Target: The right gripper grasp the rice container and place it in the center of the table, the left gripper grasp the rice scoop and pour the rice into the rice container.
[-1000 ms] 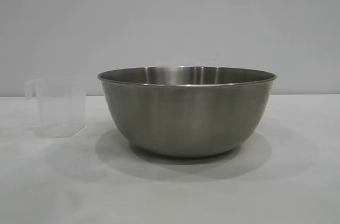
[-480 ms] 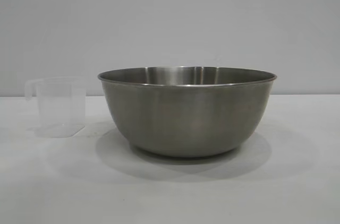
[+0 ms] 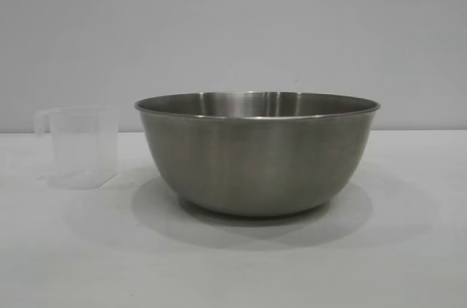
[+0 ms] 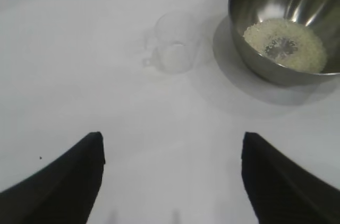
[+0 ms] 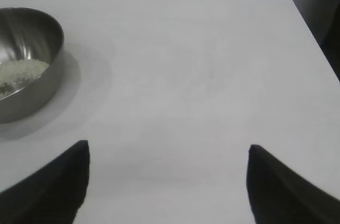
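The steel rice container (image 3: 257, 151) stands at the middle of the white table (image 3: 408, 264), with the rice (image 4: 286, 44) lying in its bottom (image 5: 21, 70). The clear rice scoop (image 3: 79, 146) stands upright to its left, apart from it, and looks empty (image 4: 174, 43). My left gripper (image 4: 171, 141) hangs open over bare table, well back from the scoop, with nothing between its fingers. Away from the bowl, my right gripper (image 5: 168, 149) is open over bare table and holds nothing. Neither arm shows in the exterior view.
The table's rounded corner and side edge (image 5: 305, 19) lie beyond the right gripper. A plain grey wall (image 3: 233, 23) stands behind the table.
Bowl and scoop have not moved in the exterior view.
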Controlling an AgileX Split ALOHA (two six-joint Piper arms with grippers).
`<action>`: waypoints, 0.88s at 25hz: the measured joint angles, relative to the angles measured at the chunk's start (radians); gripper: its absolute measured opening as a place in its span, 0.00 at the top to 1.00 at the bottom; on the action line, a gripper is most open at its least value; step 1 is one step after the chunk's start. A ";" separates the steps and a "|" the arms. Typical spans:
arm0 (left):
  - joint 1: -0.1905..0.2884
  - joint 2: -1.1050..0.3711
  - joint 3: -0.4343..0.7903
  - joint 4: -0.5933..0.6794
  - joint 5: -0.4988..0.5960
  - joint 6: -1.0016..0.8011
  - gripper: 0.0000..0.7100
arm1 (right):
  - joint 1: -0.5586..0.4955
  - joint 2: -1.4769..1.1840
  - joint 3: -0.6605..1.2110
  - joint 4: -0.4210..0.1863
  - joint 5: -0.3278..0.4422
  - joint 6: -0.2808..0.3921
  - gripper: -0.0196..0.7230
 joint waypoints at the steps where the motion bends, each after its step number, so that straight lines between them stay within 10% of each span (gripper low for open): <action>1: 0.000 -0.037 -0.008 -0.002 0.030 0.002 0.34 | 0.000 0.000 0.000 0.000 0.000 0.000 0.24; 10: 0.000 -0.257 -0.017 0.004 0.340 0.050 0.30 | 0.000 0.000 0.000 0.000 0.000 0.000 0.24; 22: 0.000 -0.340 0.040 -0.006 0.251 0.106 0.30 | 0.000 0.000 0.000 0.000 0.000 0.000 0.24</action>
